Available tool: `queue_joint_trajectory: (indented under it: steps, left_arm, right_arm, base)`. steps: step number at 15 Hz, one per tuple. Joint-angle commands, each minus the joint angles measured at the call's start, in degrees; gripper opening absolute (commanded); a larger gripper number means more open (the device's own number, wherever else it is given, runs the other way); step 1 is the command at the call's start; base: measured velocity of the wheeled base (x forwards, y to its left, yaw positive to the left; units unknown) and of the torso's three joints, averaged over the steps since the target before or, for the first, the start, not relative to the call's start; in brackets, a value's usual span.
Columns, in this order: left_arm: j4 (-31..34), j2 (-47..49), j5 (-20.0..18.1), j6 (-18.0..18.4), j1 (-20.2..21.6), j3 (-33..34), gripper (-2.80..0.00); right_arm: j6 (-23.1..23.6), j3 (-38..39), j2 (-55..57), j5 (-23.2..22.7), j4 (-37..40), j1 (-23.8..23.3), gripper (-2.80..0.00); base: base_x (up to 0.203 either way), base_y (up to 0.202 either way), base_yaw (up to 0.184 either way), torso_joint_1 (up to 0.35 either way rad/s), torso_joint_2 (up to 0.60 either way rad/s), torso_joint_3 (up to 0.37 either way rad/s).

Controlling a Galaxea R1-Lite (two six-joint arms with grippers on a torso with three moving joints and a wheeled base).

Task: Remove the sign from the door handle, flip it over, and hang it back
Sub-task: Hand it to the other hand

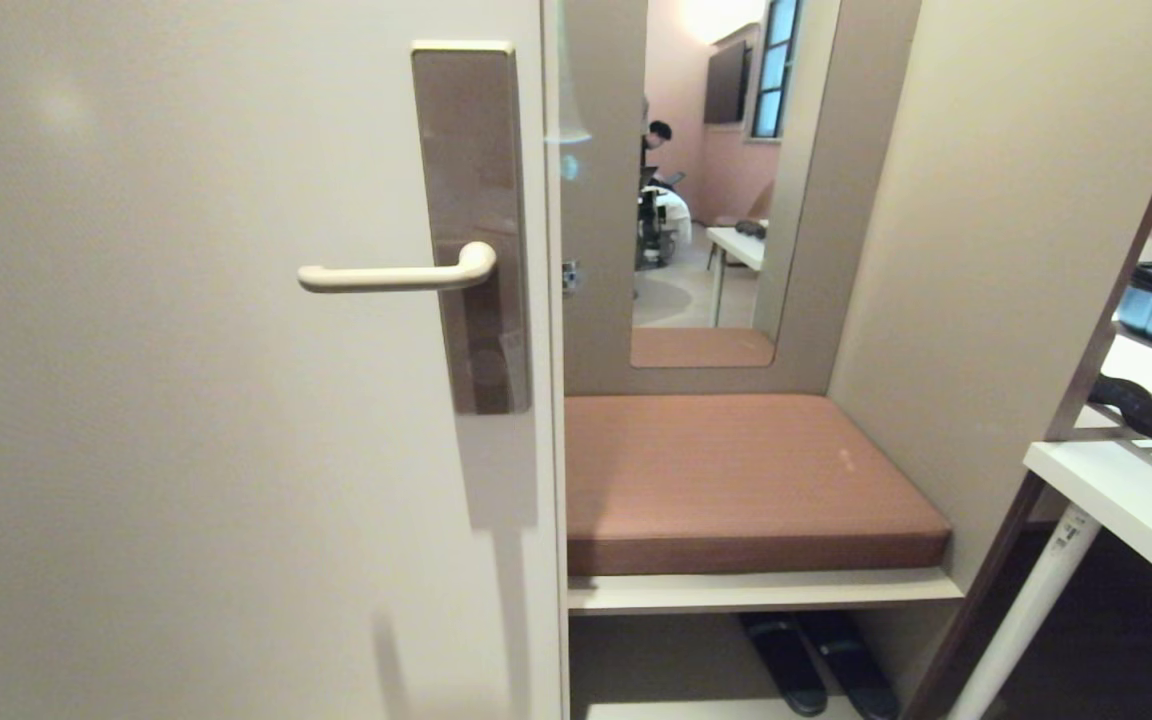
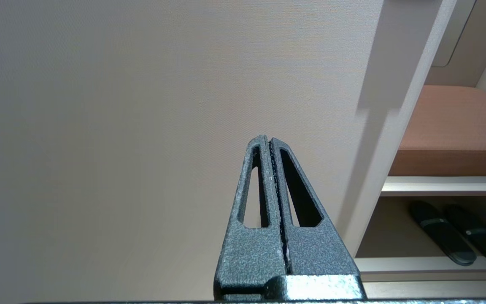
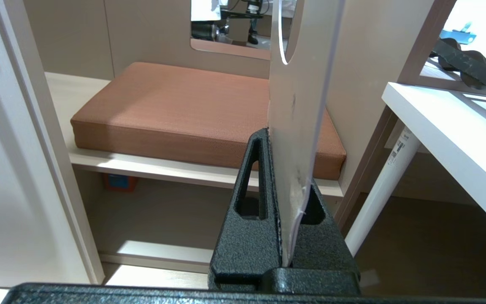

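Note:
The cream door handle point(image 1: 396, 275) juts left from its tall brown plate point(image 1: 471, 230) on the pale door, with nothing hanging on it. Neither arm shows in the head view. In the right wrist view the sign point(image 3: 298, 105), a pale card seen nearly edge-on with its oval hole at the far end, stands up out of my right gripper point(image 3: 283, 143), which is shut on its lower end, away from the door and facing the cushioned bench. My left gripper point(image 2: 269, 141) is shut with nothing in it, pointing at the bare door panel.
Right of the door edge is a bench with a brown cushion point(image 1: 736, 480), a mirror point(image 1: 716, 180) above it and dark slippers point(image 1: 816, 660) beneath. A white table point(image 1: 1126, 500) with a slanted brown post stands at the right. A person shows small in the mirror.

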State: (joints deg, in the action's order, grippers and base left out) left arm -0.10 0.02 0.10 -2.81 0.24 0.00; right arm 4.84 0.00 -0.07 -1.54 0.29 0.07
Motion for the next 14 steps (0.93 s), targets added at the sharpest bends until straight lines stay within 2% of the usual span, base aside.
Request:
queue_joint_trajectory:
  steps: [1, 5, 9, 14]
  left_arm:
    - [-0.08, -0.02, -0.01, 0.00, 0.02, 0.00, -2.80]
    - [-0.08, -0.02, -0.01, 0.00, 0.02, 0.00, -2.80]
    - [-0.08, -0.02, -0.01, 0.61, 0.02, 0.00, -2.80]
    - [-0.08, -0.02, -0.01, 0.61, 0.02, 0.00, -2.80]
  right_arm:
    - [-0.01, 0.00, 0.07, 0.04, 0.06, 0.01, -2.80]
    - [-0.45, -0.17, 0.07, 0.13, 0.24, 0.01, -2.80]
    - [-0.51, -5.54, 3.21, -0.64, 2.26, 0.01, -2.80]
    - [-1.62, -14.98, 16.39, -0.69, 2.44, 0.16, -2.80]
  base:
    - [0.000, 0.000, 0.000, 0.000, 0.00, 0.000]
    - [0.000, 0.000, 0.000, 0.000, 0.00, 0.000]
    - [0.000, 0.000, 0.000, 0.000, 0.00, 0.000]
    - [0.000, 0.000, 0.000, 0.000, 0.00, 0.000]
